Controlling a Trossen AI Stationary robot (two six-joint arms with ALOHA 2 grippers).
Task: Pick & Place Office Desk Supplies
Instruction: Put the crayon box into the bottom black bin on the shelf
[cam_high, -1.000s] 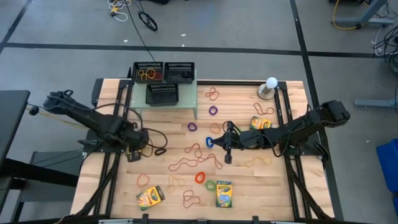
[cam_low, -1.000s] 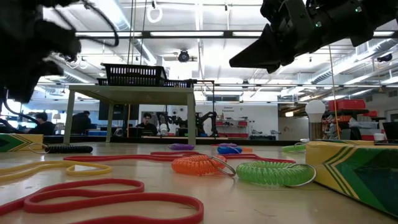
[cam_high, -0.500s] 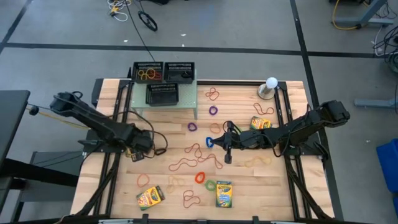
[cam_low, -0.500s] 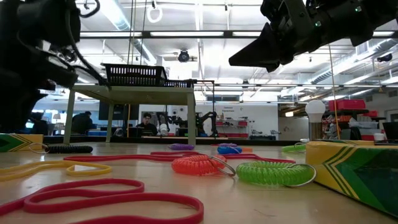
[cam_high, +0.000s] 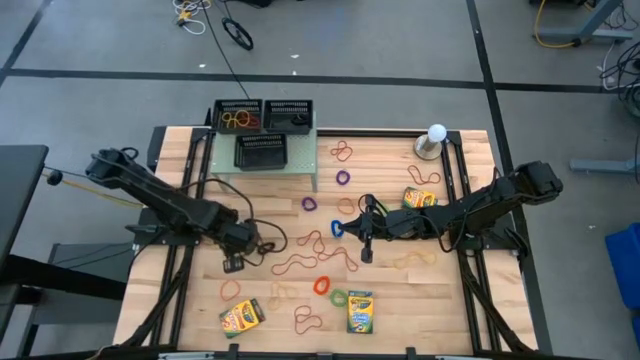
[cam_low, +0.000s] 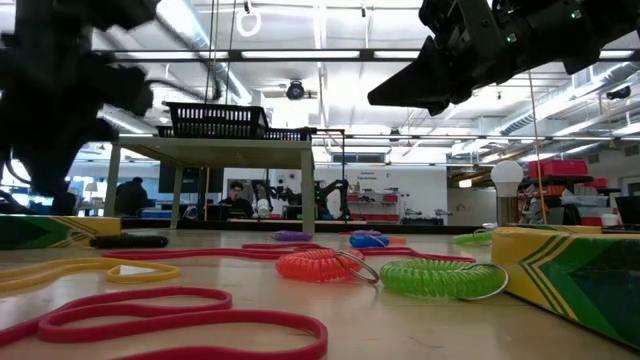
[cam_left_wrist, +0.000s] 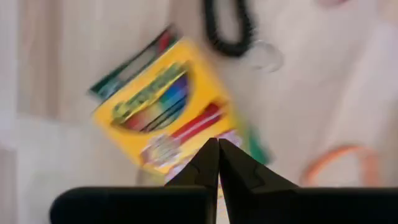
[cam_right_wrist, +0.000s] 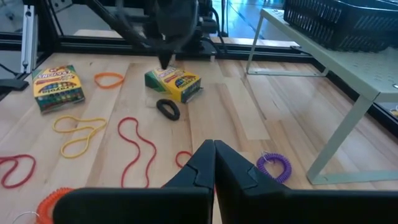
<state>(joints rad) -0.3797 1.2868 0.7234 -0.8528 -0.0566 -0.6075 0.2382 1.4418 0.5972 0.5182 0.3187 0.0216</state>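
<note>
- High view: three black mesh trays (cam_high: 263, 126) sit on the pale green shelf (cam_high: 262, 165) at the counter's (cam_high: 460, 300) far edge; one holds some orange bands, so a little sorting looks done. Most supplies are left out: band loops across the middle, and crayon boxes near the front edge (cam_high: 241, 316), (cam_high: 360, 311) and by the right arm (cam_high: 420, 199). The left tool (cam_high: 236, 262) is low over the counter's left part; the right tool (cam_high: 366, 240) hangs mid-counter.
- Low view: red loops (cam_low: 170, 318), an orange coil (cam_low: 320, 265) and a green coil (cam_low: 435, 278) lie loose in front.
- Left wrist view: the left tool (cam_left_wrist: 217, 155) has its tips together, holding nothing, poised above a crayon box (cam_left_wrist: 166, 121) beside a black coil (cam_left_wrist: 230, 28).
- Right wrist view: the right tool (cam_right_wrist: 213, 155) has its tips pressed together, empty; the far left arm points down at that same box.
</note>
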